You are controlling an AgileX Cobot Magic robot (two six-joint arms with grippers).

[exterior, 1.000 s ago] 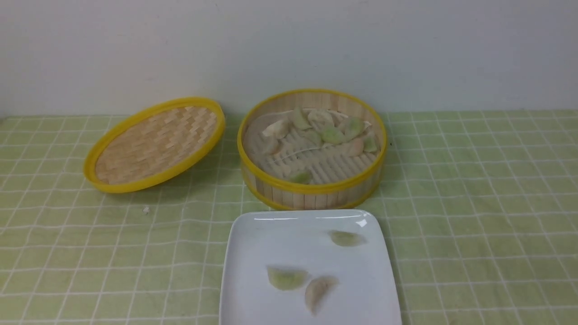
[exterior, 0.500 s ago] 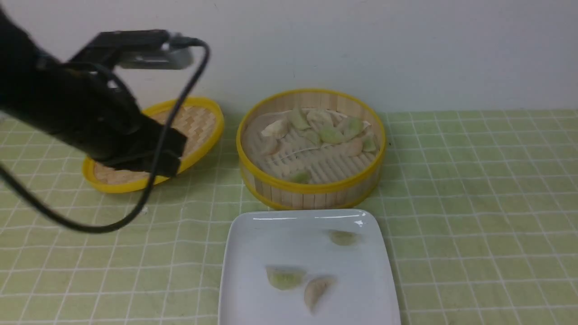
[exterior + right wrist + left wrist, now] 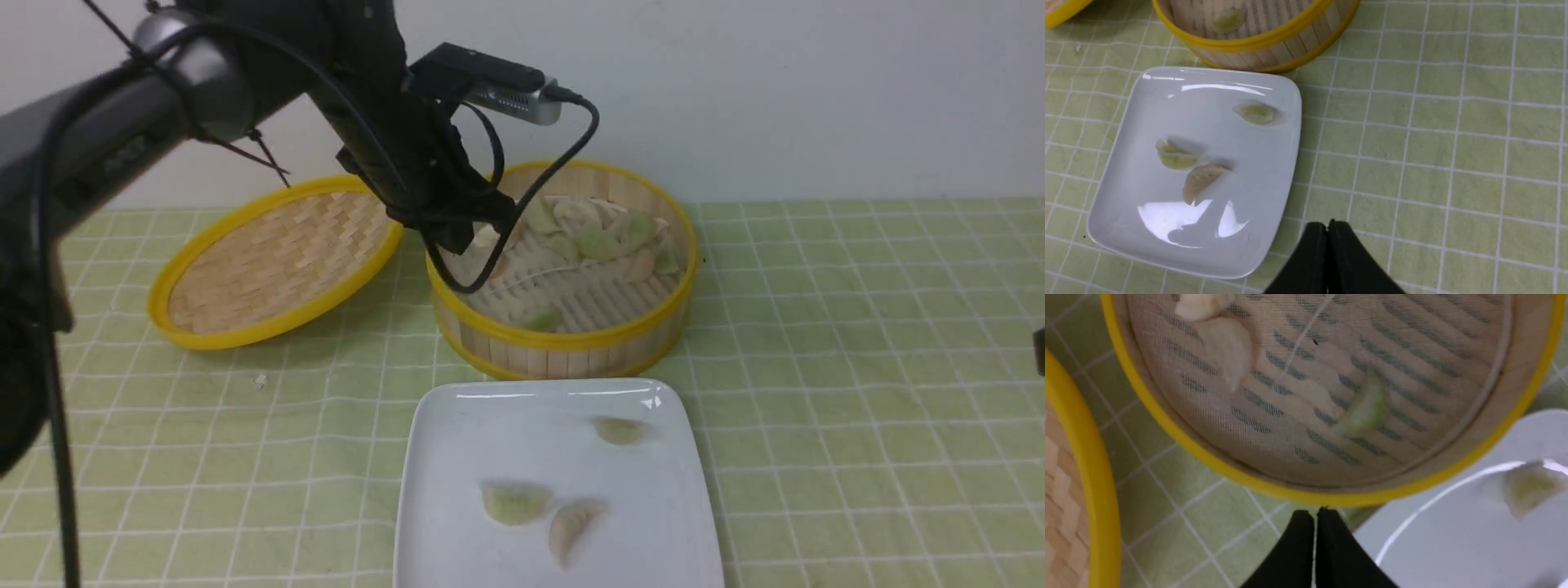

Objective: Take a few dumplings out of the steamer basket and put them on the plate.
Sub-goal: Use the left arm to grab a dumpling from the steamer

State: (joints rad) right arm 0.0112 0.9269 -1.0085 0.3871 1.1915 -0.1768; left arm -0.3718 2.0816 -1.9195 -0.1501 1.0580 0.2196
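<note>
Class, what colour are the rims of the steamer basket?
Yellow. The steamer basket rims show best in the front view.

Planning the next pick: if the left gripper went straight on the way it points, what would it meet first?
Probably the steamer basket, at its yellow rim or the floor just inside; depth is unclear.

Open cloth (image 3: 857,367) right of the plate (image 3: 506,433) and steamer basket (image 3: 563,339); lid (image 3: 277,261) close on the basket's left

lid (image 3: 277,261) left of steamer basket (image 3: 563,338) | plate (image 3: 490,433) just before steamer basket | three dumplings (image 3: 514,502) on plate | others in steamer basket
</note>
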